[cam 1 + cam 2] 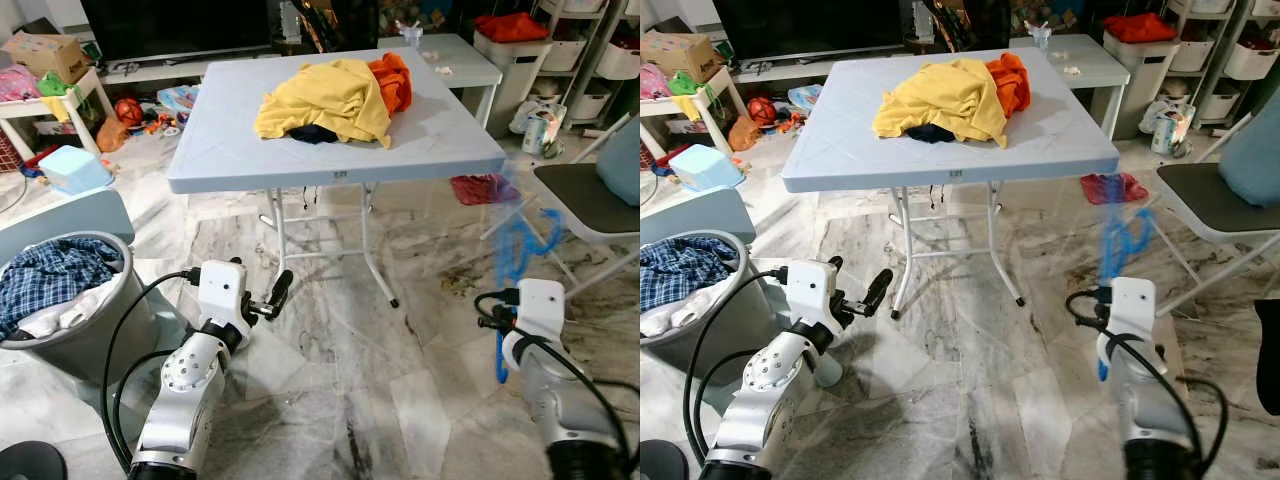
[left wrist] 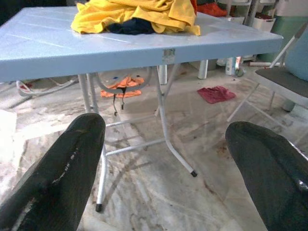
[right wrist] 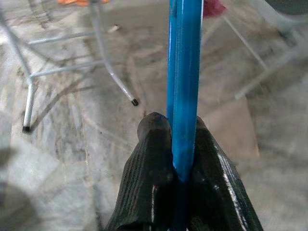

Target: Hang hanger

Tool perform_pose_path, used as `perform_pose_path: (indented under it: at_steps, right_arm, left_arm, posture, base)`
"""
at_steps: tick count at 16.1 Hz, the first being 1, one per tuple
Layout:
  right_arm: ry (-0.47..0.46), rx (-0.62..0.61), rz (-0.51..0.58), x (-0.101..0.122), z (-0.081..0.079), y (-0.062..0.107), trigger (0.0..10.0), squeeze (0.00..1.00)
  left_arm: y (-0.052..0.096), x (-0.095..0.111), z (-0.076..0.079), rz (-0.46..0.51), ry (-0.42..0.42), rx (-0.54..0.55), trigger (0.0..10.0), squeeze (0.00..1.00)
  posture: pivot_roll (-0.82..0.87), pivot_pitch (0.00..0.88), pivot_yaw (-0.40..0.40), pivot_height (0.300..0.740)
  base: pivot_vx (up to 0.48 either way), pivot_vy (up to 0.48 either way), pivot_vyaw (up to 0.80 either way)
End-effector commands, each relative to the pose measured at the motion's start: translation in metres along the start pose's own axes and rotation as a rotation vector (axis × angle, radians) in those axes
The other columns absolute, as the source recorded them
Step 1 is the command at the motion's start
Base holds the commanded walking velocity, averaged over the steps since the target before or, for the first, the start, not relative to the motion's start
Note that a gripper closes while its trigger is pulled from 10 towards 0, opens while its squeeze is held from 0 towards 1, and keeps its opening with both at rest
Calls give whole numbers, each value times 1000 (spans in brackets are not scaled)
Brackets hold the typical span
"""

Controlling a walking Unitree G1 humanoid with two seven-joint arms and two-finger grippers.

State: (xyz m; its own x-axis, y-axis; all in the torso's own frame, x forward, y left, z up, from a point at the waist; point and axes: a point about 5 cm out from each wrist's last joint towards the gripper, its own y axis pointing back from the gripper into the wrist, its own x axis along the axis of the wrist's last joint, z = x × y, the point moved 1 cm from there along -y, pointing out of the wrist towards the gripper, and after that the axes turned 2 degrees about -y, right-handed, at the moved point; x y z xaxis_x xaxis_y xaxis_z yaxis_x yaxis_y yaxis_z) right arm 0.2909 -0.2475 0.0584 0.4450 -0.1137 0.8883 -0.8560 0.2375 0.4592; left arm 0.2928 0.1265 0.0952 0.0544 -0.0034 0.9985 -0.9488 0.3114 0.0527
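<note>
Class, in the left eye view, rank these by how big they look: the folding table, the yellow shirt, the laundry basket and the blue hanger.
1. folding table
2. laundry basket, though nearness enlarges it
3. yellow shirt
4. blue hanger, thin and blurred, held by the right gripper

Blue hanger [image 3: 184,82]; yellow shirt [image 1: 325,100]; pale-blue table [image 1: 230,150]

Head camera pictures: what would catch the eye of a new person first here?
First the yellow garment, heaped with an orange one on the pale blue folding table straight ahead. Next the blue hanger, clamped upright in the right claw low at the right. At the left, a grey laundry basket holds a blue checked cloth, beside the open left claw.
</note>
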Motion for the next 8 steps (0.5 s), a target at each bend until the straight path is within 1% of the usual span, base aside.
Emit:
perform_pose_path:
  at_steps: [1, 2, 5, 6, 8]
  right_arm:
    - [-14, -30, -1, 3, -1, 3, 10000, 0]
    - [-15, -42, -1, 2, -3, 5, 10000, 0]
    - [-39, -72, -18, -1, -11, 9, 10000, 0]
    - [-14, -70, -22, -2, -17, 11, 10000, 0]
    - [-7, -71, -33, -3, -20, 11, 10000, 0]
  left_arm:
    - [-3, 3, -2, 0, 7, 2, 10000, 0]
    - [-4, 3, -2, -3, 15, 4, 10000, 0]
    - [-6, 3, -7, -6, 21, 18, 10000, 0]
    - [-8, 5, -6, 1, 40, 11, 10000, 0]
    - [-9, 6, -6, -1, 38, 9, 10000, 0]
  posture:
    - [-176, 0, 38, 740]
    - [-176, 0, 38, 740]
    - [-177, 0, 39, 740]
    - [-177, 0, 38, 740]
    - [-175, 0, 38, 740]
  base:
    - [0, 0, -488]
    - [0, 0, -800]
    - [0, 0, 0]
    - [296, 0, -800]
    - [315, 0, -788]
